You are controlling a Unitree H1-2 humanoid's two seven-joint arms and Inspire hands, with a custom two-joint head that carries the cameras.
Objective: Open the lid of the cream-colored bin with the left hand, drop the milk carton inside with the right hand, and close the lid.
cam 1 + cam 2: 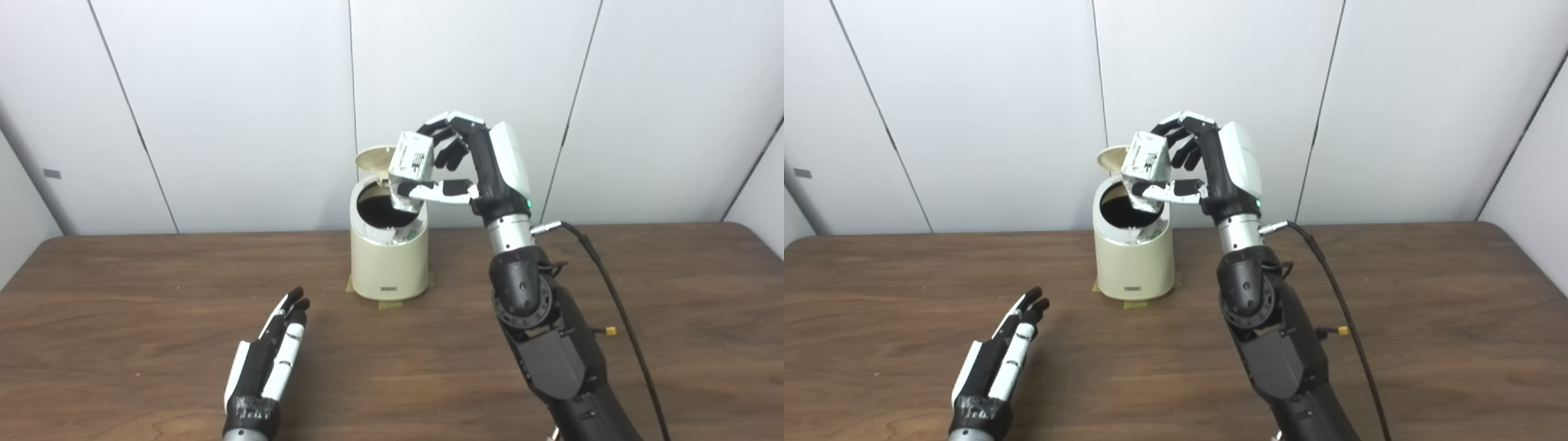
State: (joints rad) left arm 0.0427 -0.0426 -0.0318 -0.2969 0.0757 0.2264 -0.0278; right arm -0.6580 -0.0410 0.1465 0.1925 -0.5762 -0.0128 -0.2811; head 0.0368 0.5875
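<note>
Holding the small white-and-green milk carton (414, 164) tilted between thumb and fingers, the black-and-white right hand (468, 162) is hovering just above and to the right of the open mouth of the round cream-colored plastic bin (388, 260). The bin's round lid (373, 157) is standing upright behind the opening, just left of the carton. The left hand (269, 358) is held above the brown wooden table (153, 294), fingers straight and close together, holding nothing, well apart from the bin.
</note>
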